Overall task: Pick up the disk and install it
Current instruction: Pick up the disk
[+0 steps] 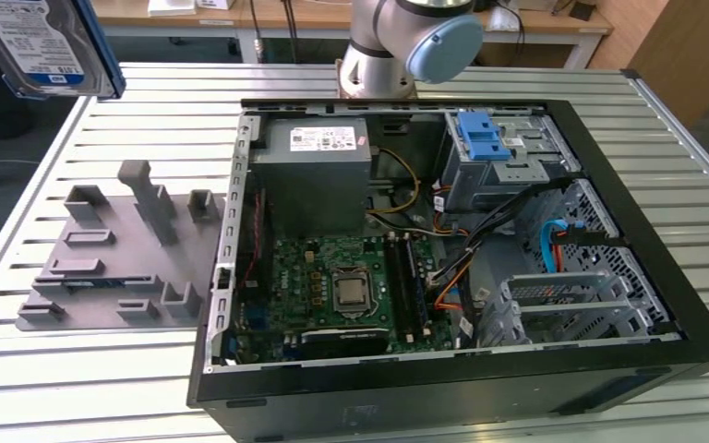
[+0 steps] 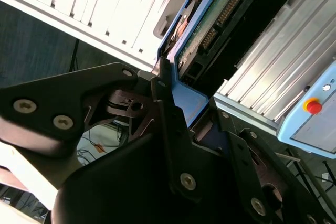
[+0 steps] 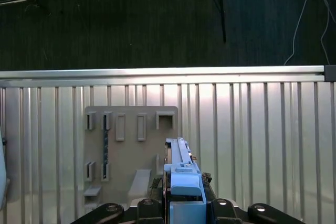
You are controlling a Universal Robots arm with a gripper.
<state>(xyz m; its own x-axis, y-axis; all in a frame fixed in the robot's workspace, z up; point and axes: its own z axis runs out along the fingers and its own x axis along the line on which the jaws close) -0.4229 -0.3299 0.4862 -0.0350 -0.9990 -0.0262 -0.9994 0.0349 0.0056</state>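
The disk (image 1: 41, 41), silver with a white-and-blue label and a blue bracket, hangs in the air at the exterior view's upper left, above the table's far left corner. In the first wrist view the disk (image 3: 180, 174) stands edge-on between the black fingers (image 3: 220, 206), and my gripper (image 3: 181, 205) is shut on its blue bracket. In the second wrist view the gripper (image 2: 186, 106) clamps the bracket's end, with the disk's (image 2: 220, 17) green circuit side showing beyond it.
An open black computer case (image 1: 650, 369) lies on the slatted metal table (image 1: 108, 369). Inside are a grey power supply (image 1: 311, 152) and a grey cage with a blue latch (image 1: 497, 148). A grey fixture board (image 1: 108, 258) lies left of the case. The arm's base (image 1: 391, 46) stands behind.
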